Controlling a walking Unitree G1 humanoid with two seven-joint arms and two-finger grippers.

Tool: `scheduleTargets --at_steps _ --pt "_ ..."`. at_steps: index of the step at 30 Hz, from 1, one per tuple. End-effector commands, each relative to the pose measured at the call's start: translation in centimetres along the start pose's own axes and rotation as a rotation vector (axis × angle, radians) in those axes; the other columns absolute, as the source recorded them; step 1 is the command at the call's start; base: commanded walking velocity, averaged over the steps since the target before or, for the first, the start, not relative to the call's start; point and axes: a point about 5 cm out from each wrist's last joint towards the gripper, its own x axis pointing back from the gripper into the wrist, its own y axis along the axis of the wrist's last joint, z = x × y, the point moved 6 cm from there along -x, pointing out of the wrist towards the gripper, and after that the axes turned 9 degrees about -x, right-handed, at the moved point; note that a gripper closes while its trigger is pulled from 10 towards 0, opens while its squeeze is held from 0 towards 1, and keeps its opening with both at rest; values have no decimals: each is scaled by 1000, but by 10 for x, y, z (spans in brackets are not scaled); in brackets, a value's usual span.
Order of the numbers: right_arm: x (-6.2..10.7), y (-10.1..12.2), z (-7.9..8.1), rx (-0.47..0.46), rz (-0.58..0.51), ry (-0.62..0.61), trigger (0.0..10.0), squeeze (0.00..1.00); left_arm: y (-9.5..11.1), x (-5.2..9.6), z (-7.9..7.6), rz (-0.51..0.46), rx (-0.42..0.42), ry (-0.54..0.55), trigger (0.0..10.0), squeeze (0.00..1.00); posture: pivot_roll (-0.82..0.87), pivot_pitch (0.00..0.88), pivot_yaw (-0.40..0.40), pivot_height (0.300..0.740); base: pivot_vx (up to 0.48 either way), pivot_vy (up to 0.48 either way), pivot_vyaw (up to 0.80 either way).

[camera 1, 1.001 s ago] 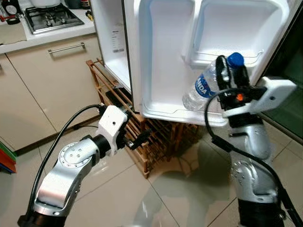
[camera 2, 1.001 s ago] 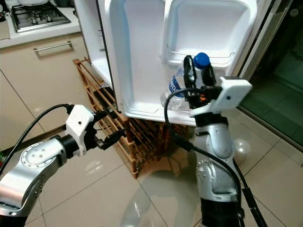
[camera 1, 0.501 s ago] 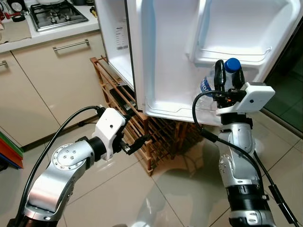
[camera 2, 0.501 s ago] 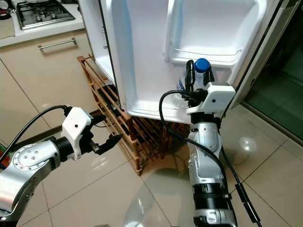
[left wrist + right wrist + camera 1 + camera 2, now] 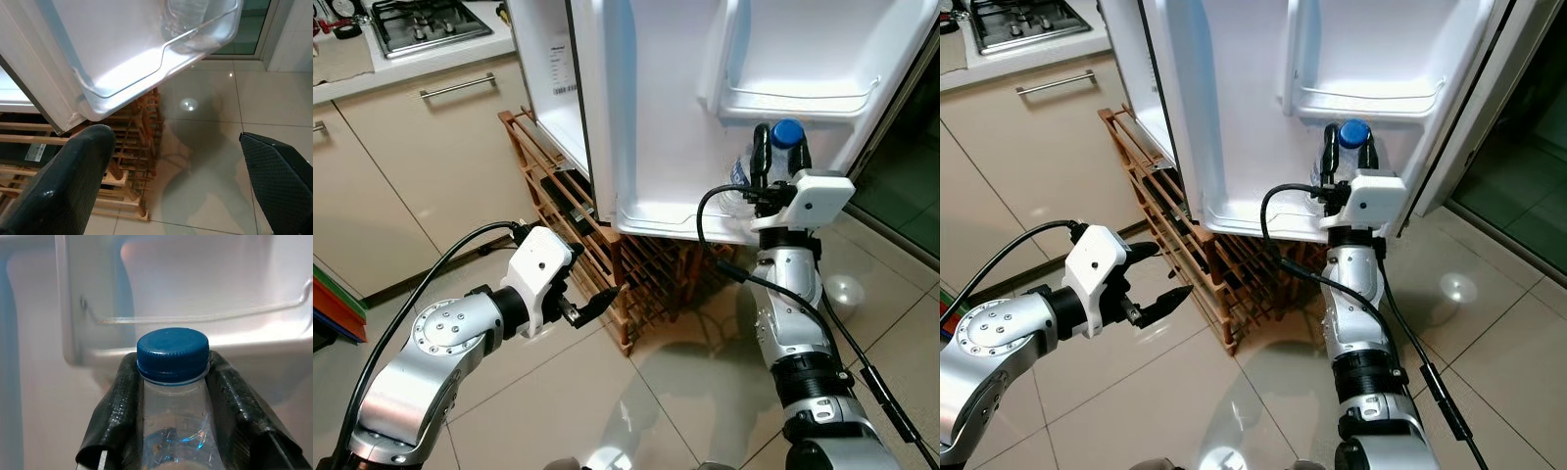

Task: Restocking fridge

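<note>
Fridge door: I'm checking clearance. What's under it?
A wooden rack stands on the tiled floor beneath the fridge door. The door covers the rack's upper rear part.

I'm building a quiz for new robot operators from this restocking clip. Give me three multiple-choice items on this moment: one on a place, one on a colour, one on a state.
1. Where is the water bottle?
A. On the tiled floor
B. In the lower shelf of the open fridge door
C. On the wooden rack

2. What colour is the bottle cap?
A. Blue
B. Red
C. White

3. How is the left gripper?
A. Shut on the bottle
B. Shut on a rack slat
C. Open, holding nothing

Key: 1 B, the bottle stands upright with its base in the door's bottom shelf, the right gripper clamped at its neck. 2 A, the right wrist view shows a blue cap between the black fingers. 3 C, its two fingers are spread apart in front of the wooden rack, with nothing between them.
</note>
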Motion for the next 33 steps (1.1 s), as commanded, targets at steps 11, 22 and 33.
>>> scheduleTargets --at_steps 11,22,33 --pt "-18 -45 -12 145 279 13 10000 0 0 -4 -5 -10 -13 -13 10000 0 95 43 38 740 0 0 0" --pt "-47 -47 -26 129 382 -86 10000 247 5 -6 -5 -30 -18 -2 10000 0 87 28 28 740 0 0 0" --pt "-55 -39 -28 40 353 -107 10000 1000 13 -9 -1 -47 -28 14 10000 0 83 24 25 740 0 0 0"
